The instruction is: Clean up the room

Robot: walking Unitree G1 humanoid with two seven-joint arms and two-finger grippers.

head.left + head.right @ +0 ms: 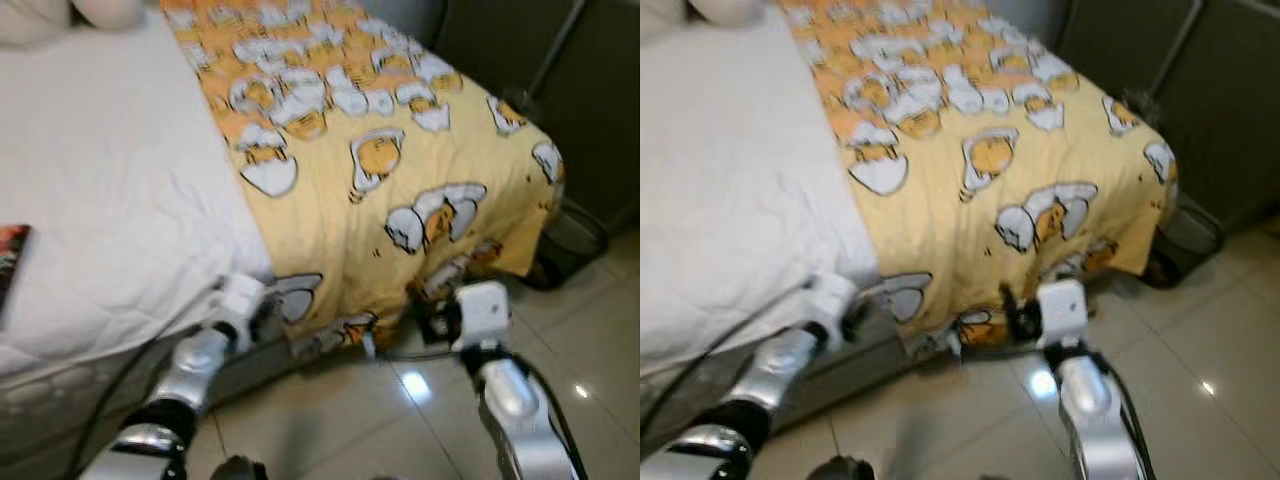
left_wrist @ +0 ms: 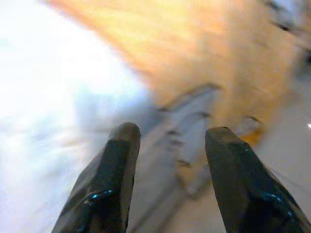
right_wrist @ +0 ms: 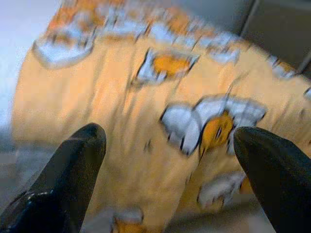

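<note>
From the left eye I saw the bed [image 1: 110, 200] with its white sheet bare on my left and the yellow blanket [image 1: 400, 160], printed with egg cartoons, spread over the right half and hanging down the bed's edge to the tiled floor [image 1: 340, 420]. A dark-covered book [image 1: 12, 262] lay on the sheet at the frame's left edge. Both silver arms reached toward the bed's lower edge.

The right eye gave me the same layout, with a dark bin [image 1: 1185, 240] on the floor past the bed's corner.

On the left wrist, the left gripper [image 2: 167, 138] had its fingers apart, empty, near the blurred mattress side.

On the right wrist, the right gripper [image 3: 170, 138] was spread wide, facing the hanging blanket, nothing between its fingers.
</note>
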